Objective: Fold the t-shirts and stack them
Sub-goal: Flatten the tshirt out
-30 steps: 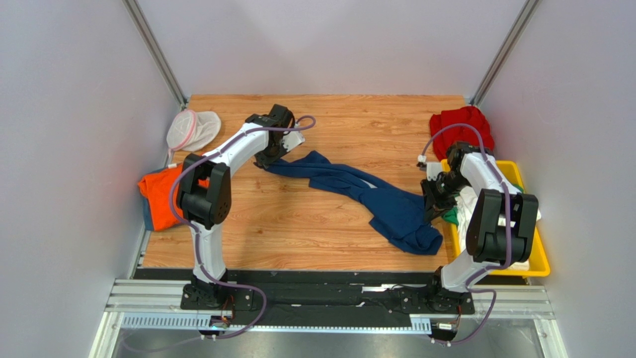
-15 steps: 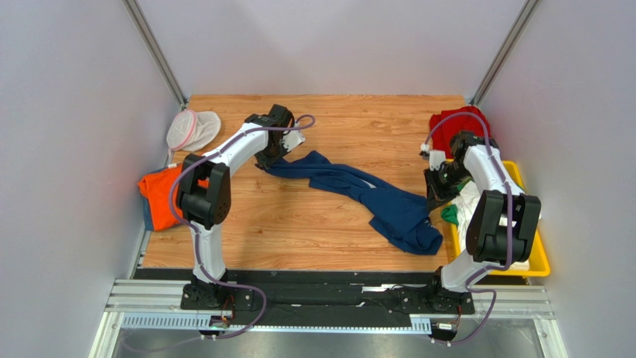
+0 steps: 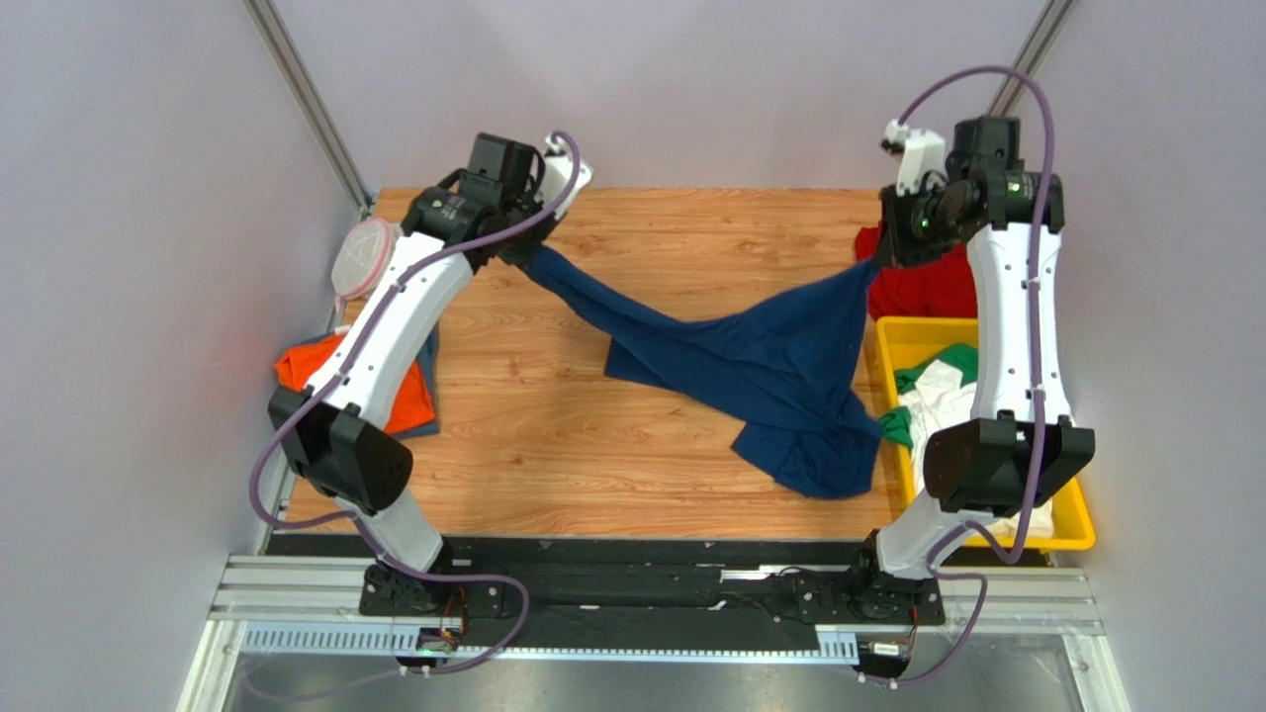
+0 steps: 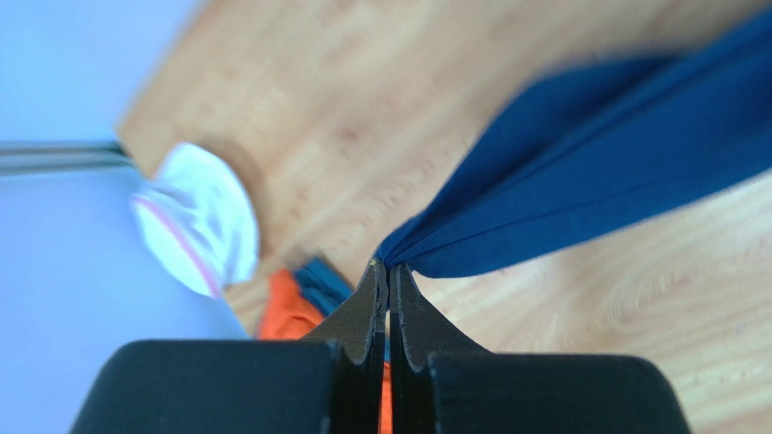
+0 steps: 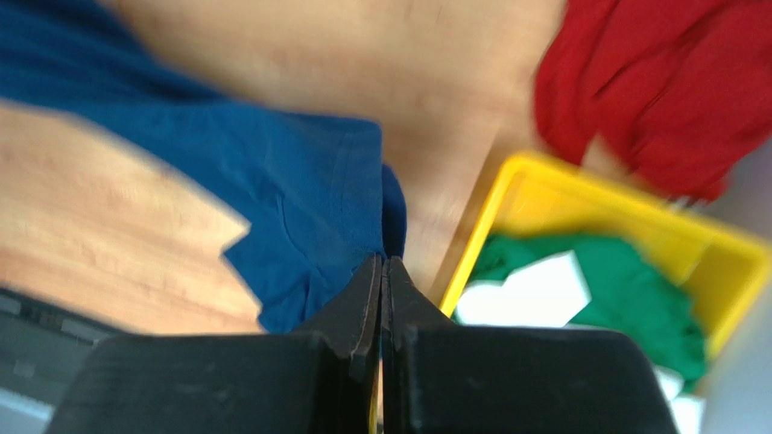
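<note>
A navy blue t-shirt (image 3: 773,364) hangs stretched between both raised grippers, and its lower part droops onto the wooden table (image 3: 565,445). At the far left my left gripper (image 3: 528,246) is shut on one bunched corner of the navy cloth (image 4: 616,163), which fans out from the pinched tips (image 4: 388,265). At the far right my right gripper (image 3: 880,255) is shut on another edge; the navy fabric (image 5: 299,190) falls away from its closed tips (image 5: 381,260). An orange t-shirt (image 3: 315,378) lies at the left edge. A red t-shirt (image 3: 933,285) lies at the back right.
A yellow bin (image 3: 1073,512) at the right edge holds a green t-shirt (image 3: 945,365) and a white one (image 3: 939,404). A small white mesh pouch with a pink rim (image 3: 361,255) sits at the back left corner. Grey walls close in the table on three sides.
Both arms rose and swung toward the back, lifting the held ends of the navy shirt while its lower part stayed on the table. The right gripper closed on the shirt's edge near the bin, then carried it up.
</note>
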`<action>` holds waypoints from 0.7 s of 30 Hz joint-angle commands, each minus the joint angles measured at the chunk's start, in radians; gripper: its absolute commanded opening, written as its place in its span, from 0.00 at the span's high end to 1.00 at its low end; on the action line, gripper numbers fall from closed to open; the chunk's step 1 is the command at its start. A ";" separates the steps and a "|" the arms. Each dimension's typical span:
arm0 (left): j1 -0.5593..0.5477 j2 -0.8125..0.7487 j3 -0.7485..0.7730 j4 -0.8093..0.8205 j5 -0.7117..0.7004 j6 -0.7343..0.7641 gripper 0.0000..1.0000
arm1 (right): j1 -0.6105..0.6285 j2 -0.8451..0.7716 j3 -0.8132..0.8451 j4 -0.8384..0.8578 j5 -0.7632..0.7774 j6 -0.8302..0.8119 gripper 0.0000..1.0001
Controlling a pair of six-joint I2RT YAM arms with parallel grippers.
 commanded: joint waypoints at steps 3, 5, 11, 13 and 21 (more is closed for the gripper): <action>0.005 -0.051 0.238 0.043 -0.084 -0.029 1.00 | 0.021 0.144 0.472 -0.064 0.065 0.081 1.00; 0.005 -0.048 0.315 0.063 -0.121 -0.043 1.00 | 0.031 0.131 0.491 0.015 0.147 0.078 1.00; 0.019 -0.042 0.421 0.145 -0.213 -0.033 1.00 | 0.034 0.093 0.467 0.193 0.198 0.059 1.00; 0.030 -0.045 0.432 0.196 -0.240 -0.030 1.00 | 0.034 0.062 0.441 0.255 0.210 0.067 1.00; 0.063 -0.045 0.534 0.198 -0.245 -0.064 1.00 | 0.034 -0.064 0.392 0.510 0.217 0.131 1.00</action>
